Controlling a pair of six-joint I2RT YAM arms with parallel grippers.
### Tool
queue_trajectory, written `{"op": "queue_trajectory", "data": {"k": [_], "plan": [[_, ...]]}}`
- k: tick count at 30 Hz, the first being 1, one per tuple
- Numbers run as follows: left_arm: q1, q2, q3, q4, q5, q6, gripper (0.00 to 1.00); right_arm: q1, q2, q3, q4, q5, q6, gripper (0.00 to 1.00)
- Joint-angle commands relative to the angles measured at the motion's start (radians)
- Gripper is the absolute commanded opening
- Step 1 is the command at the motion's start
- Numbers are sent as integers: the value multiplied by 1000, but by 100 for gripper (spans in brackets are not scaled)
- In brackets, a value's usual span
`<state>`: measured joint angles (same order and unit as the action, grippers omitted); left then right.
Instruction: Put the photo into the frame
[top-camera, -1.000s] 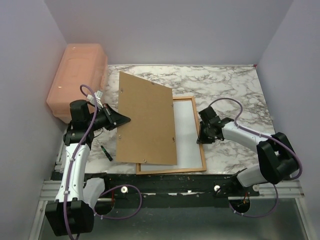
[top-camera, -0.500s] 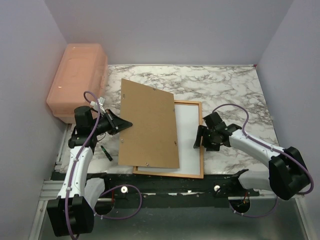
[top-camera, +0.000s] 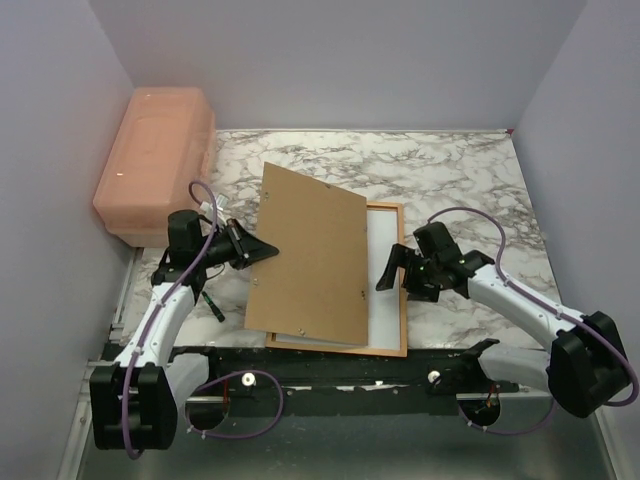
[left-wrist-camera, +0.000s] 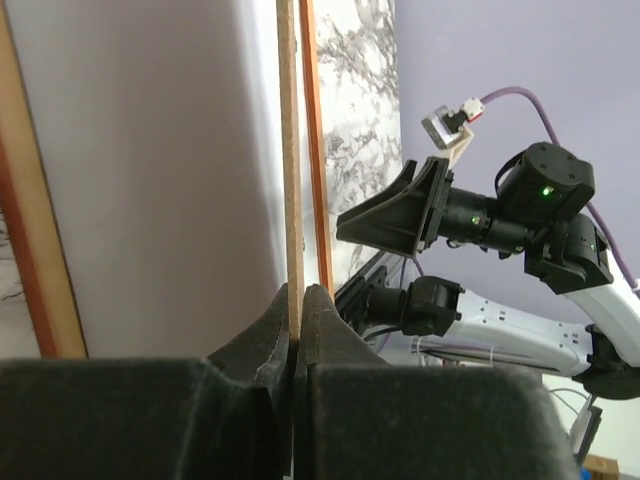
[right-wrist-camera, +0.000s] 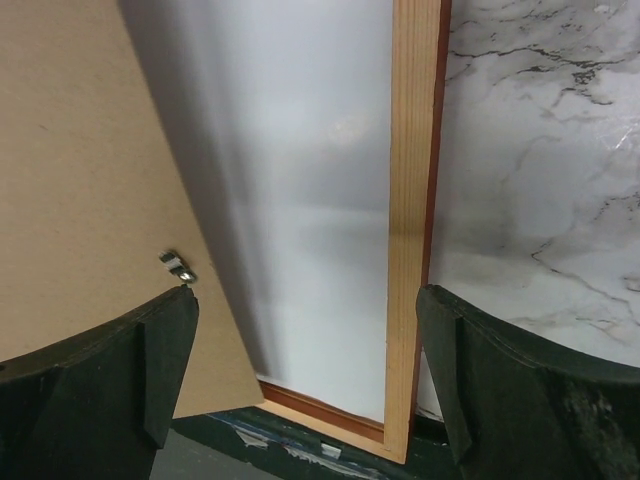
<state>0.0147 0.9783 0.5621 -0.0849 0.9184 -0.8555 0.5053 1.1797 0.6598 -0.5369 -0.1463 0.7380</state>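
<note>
— Since a second ago, the backing board (top-camera: 305, 255) has slid right across the frame (top-camera: 403, 330), and the right gripper (top-camera: 394, 277) has spread its jaws wide. What does each hand hold?

— Left gripper (top-camera: 268, 250) is pinched tight on the board's left edge, just left of the frame. The right one grips nothing; it hovers over the frame's right rail, one finger above the white sheet, just right of the board, the other past the rail.

— And the photo?

— Inside the frame, I judge: a white sheet (right-wrist-camera: 320, 200) fills the opening, likely the print's plain back, picture side down. The frame lies wood side up.

— What could go wrong?

— The board sits skewed to the frame and tilted, held by one edge only. Lowered like that, a corner may ride on a rail instead of dropping in, or drag the photo askew. A metal tab (right-wrist-camera: 176, 266) at its edge could snag too. If the right jaws close here, they may nudge the frame.

— Any containers?

— A pink lidded box (top-camera: 150, 150) stands well left of the frame and behind it, lid on; its contents cannot be told
</note>
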Motion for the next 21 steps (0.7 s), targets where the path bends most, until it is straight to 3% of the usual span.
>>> {"op": "queue_trajectory", "data": {"k": [1,11,21], "plan": [[-85,49,1,158,20,-55,0,-36,-34,-18,51,-59,10,100],[-208,162,-18,318,-52,-146,0,-164,1,-92,188,-231,4,100],[-224,260,-34,439,-76,-209,0,-232,34,-103,238,-299,-3,100]]}}
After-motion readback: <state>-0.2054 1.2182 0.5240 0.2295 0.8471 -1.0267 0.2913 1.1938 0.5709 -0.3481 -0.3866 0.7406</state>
